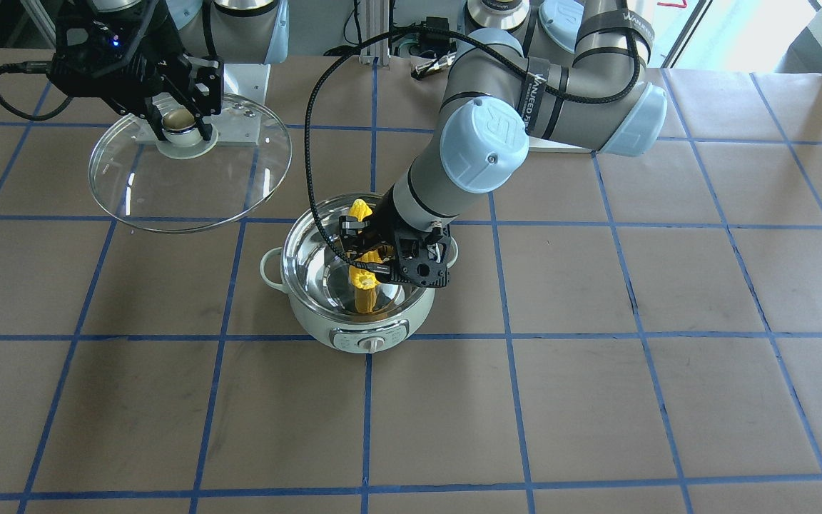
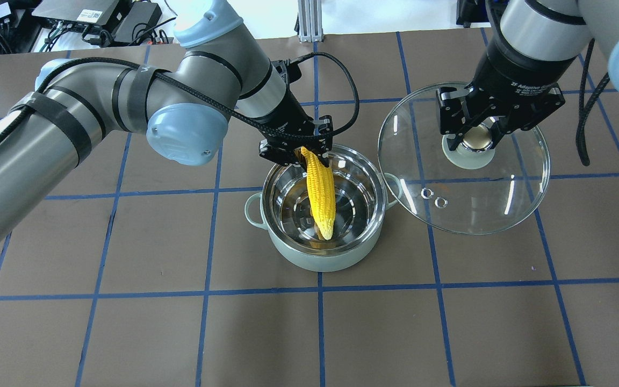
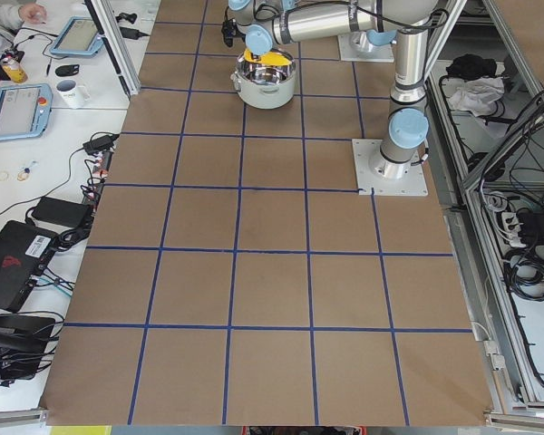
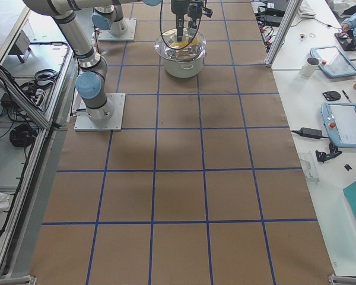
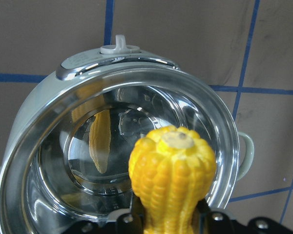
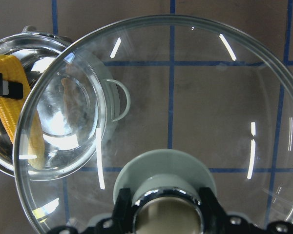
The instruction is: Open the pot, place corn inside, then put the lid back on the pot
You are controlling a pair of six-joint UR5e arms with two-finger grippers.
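The mint-green pot (image 2: 299,260) stands open at the table's middle, dial toward the operators' side (image 1: 372,344). My left gripper (image 2: 309,156) is shut on the thick end of the yellow corn (image 2: 321,193). The corn hangs tilted inside the pot's rim, tip well above the steel bottom. The corn also shows in the left wrist view (image 5: 172,175). My right gripper (image 2: 476,141) is shut on the knob of the glass lid (image 2: 476,209). It holds the lid level in the air, to the pot's right, overlapping the right handle.
Brown paper with a blue tape grid covers the table (image 2: 127,322). The right arm's base plate (image 1: 240,78) lies behind the lid. The left arm's elbow (image 2: 186,131) hangs left of the pot. A desk with tablets (image 4: 344,124) stands along one side of the table.
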